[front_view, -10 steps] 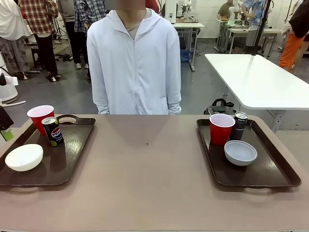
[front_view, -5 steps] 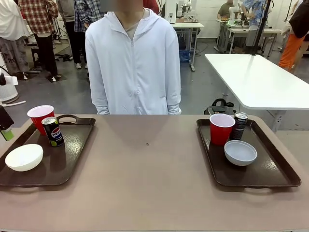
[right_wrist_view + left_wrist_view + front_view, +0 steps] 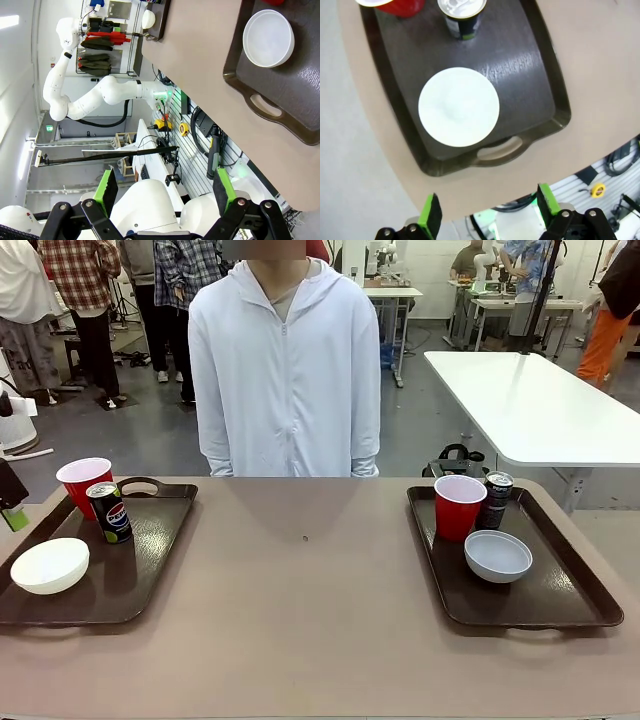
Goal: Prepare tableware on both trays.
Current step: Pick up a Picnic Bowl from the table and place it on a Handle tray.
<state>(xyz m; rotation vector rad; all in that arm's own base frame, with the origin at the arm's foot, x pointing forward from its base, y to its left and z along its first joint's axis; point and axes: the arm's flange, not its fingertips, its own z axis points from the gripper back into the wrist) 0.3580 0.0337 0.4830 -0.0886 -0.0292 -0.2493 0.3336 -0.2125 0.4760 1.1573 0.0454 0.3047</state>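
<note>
Two dark brown trays lie on the tan table. The left tray [image 3: 140,560] holds a red cup [image 3: 84,483], a dark can [image 3: 109,512] and a white bowl [image 3: 49,565]. On the right tray [image 3: 560,590] stand a red cup [image 3: 459,506], a can [image 3: 496,500] and a bowl [image 3: 498,556]. My left gripper [image 3: 487,212] hangs open off the table's near edge, beyond the near end of its tray [image 3: 520,60]. My right gripper [image 3: 165,190] is open and holds nothing, off the table's near edge by its tray [image 3: 300,85] and bowl [image 3: 268,38].
A person in a white hooded jacket [image 3: 285,370] stands at the far side, hands out of sight below the table edge. The bare tabletop [image 3: 310,580] stretches between the trays. A white table [image 3: 530,400] stands behind on the right.
The person has shifted slightly to the right. Both grippers and all the tableware stay where they were.
</note>
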